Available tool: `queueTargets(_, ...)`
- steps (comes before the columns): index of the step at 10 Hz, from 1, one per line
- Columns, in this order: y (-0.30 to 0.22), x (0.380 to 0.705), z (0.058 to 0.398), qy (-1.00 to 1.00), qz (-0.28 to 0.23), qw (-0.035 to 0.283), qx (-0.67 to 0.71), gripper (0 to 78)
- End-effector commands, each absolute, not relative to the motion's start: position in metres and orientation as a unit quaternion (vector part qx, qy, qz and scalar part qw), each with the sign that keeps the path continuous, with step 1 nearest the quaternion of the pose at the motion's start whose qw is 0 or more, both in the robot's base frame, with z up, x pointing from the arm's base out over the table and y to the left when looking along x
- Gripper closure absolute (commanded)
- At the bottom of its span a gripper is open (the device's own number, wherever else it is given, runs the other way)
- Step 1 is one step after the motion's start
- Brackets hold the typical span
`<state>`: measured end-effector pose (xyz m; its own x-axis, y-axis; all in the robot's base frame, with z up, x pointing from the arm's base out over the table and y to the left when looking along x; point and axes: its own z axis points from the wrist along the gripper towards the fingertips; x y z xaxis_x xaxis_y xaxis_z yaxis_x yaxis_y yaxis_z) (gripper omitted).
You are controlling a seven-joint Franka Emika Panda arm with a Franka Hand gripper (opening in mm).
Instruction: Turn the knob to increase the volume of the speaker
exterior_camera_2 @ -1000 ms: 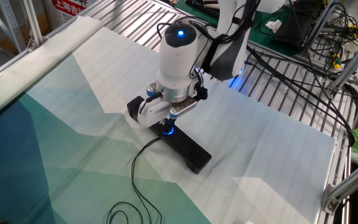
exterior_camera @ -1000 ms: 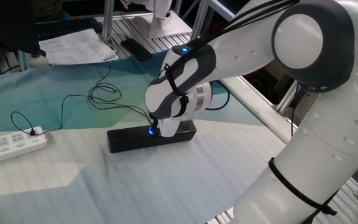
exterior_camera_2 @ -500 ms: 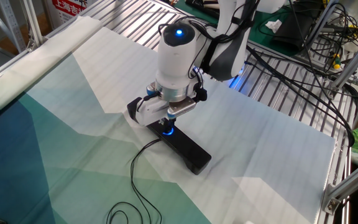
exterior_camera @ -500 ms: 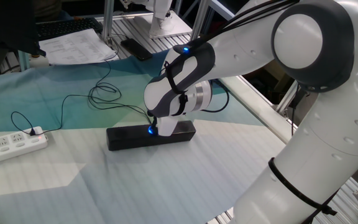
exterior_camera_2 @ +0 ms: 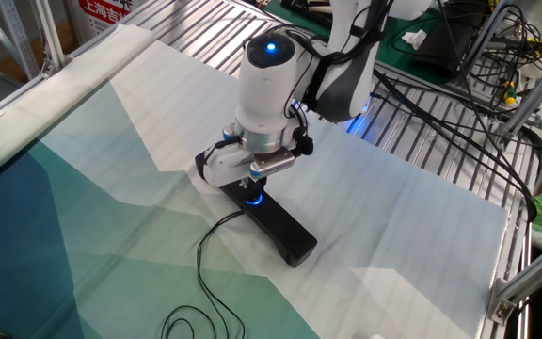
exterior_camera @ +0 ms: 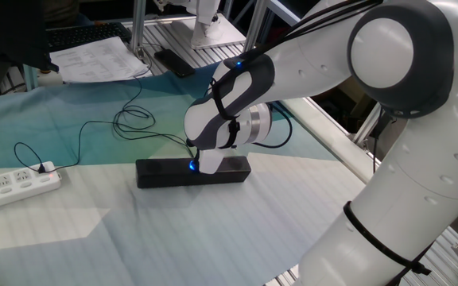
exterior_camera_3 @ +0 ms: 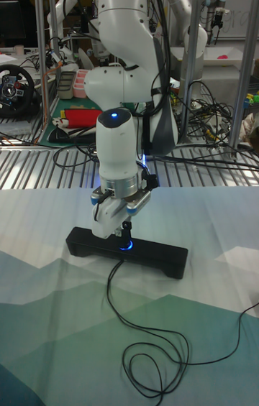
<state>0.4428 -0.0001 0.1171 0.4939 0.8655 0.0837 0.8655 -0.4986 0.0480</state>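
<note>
The speaker (exterior_camera: 165,173) is a long black bar lying on the striped cloth; it also shows as the speaker (exterior_camera_2: 285,235) and the speaker (exterior_camera_3: 155,256). Its knob (exterior_camera: 192,165) glows blue at the bar's middle, seen too as the knob (exterior_camera_2: 252,199) and the knob (exterior_camera_3: 126,246). My gripper (exterior_camera: 198,163) points straight down onto the knob, fingers closed around it, as the gripper (exterior_camera_2: 252,186) and the gripper (exterior_camera_3: 126,236) also show. The white hand hides most of the knob and the bar's middle.
A white power strip (exterior_camera: 14,184) lies at the left. The speaker's thin black cable (exterior_camera_3: 155,356) loops over the cloth. Papers (exterior_camera: 94,59) and a black handset (exterior_camera: 173,62) lie at the back. A metal grille (exterior_camera_2: 440,141) borders the cloth.
My wrist has turned a little on the knob, and the whole speaker has swung slightly with it, its left end now lying more level.
</note>
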Motion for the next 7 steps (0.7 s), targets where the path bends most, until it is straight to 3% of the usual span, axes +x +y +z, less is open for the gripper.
queueTargets(1, -0.0001, 0.4443, 0.1187, -0.472, -0.057, -0.001, -0.880, 76.3)
queueTargets(7, -0.0006, 0.4498, 0.1212, -0.430, -0.064, 0.015, -0.900, 76.3)
